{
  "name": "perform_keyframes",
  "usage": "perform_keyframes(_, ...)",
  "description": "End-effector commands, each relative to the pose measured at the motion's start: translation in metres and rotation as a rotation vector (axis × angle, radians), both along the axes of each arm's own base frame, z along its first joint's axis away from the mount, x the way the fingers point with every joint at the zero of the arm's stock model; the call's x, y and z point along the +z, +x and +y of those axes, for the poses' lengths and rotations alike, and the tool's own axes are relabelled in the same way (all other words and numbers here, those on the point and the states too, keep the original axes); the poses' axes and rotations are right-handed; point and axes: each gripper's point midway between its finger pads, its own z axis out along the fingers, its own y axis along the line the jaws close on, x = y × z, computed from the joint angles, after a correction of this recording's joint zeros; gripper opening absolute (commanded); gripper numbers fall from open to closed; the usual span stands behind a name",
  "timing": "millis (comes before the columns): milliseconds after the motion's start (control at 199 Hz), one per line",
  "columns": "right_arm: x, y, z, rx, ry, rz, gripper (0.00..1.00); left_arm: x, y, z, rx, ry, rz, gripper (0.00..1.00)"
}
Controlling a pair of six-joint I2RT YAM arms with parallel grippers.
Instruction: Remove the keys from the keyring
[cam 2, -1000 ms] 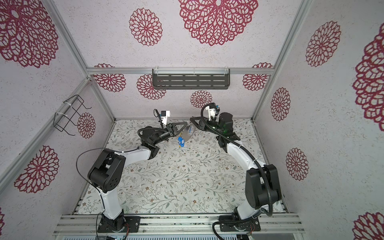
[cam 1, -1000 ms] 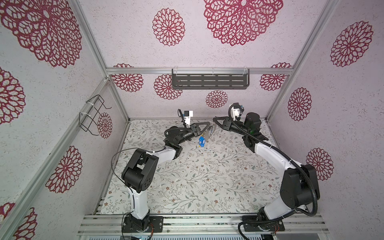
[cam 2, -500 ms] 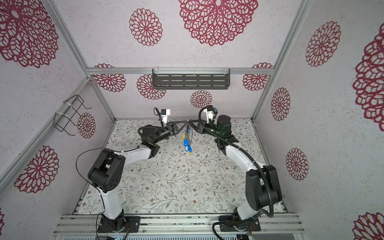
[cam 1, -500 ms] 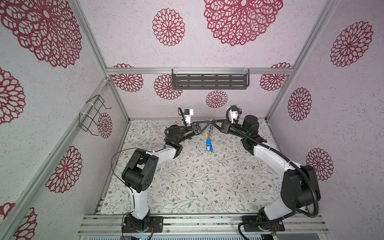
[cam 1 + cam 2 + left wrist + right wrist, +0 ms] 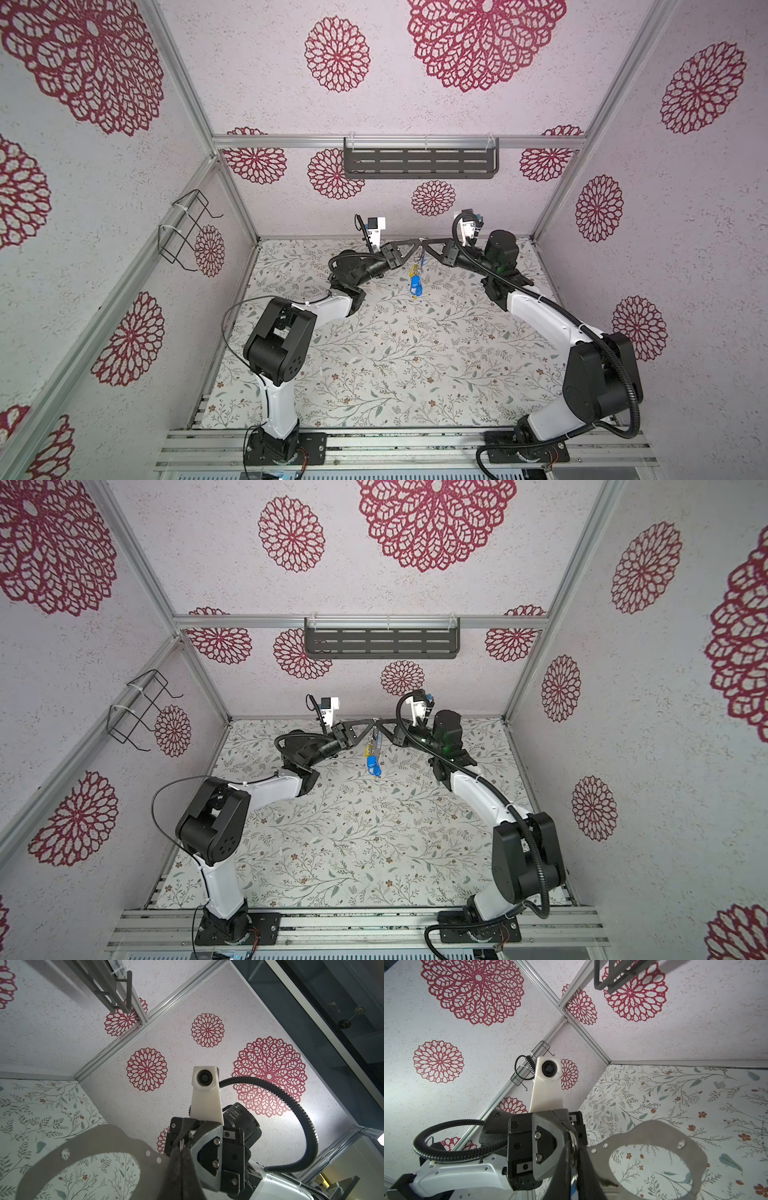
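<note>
The two arms meet tip to tip in the upper centre of both top views, close to the back wall. The left gripper (image 5: 417, 242) is fully closed. In the left wrist view its dark fingers clamp the rim of the keyring (image 5: 99, 1138), whose flat grey plate fills the lower left of that frame. The right gripper (image 5: 427, 242) is also closed, with its tips against the same stretch of rim. Small split rings (image 5: 574, 1143) show between the fingers there; whether the right gripper pinches the rim or a split ring cannot be told. In the right wrist view the keyring occupies the lower right. The keys (image 5: 416, 282), with blue and yellow tags, hang in a bunch just below the gripper tips, over the floral table (image 5: 415, 365).
</note>
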Motion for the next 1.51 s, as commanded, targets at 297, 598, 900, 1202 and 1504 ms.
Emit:
perform_keyframes(297,0.021,-0.007,0.004,0.019,-0.052,-0.098,0.00,0.005,-0.001,0.004,0.053,0.027,-0.090,0.25)
perform_keyframes(598,-0.009,-0.004,0.008,0.050,-0.377,-0.225,0.00,-0.043,-0.020,0.057,0.088,0.273,-0.381,0.35)
perform_keyframes(900,-0.057,-0.001,0.013,0.047,-0.746,-0.446,0.00,-0.050,-0.005,0.071,0.136,0.329,-0.358,0.21)
perform_keyframes(1202,-0.056,-0.006,0.018,0.075,-0.719,-0.455,0.00,-0.052,0.001,0.081,0.231,0.442,-0.281,0.28)
perform_keyframes(1504,-0.046,-0.020,0.032,0.160,-0.607,-0.433,0.00,-0.053,-0.039,0.057,-0.004,0.425,-0.407,0.32)
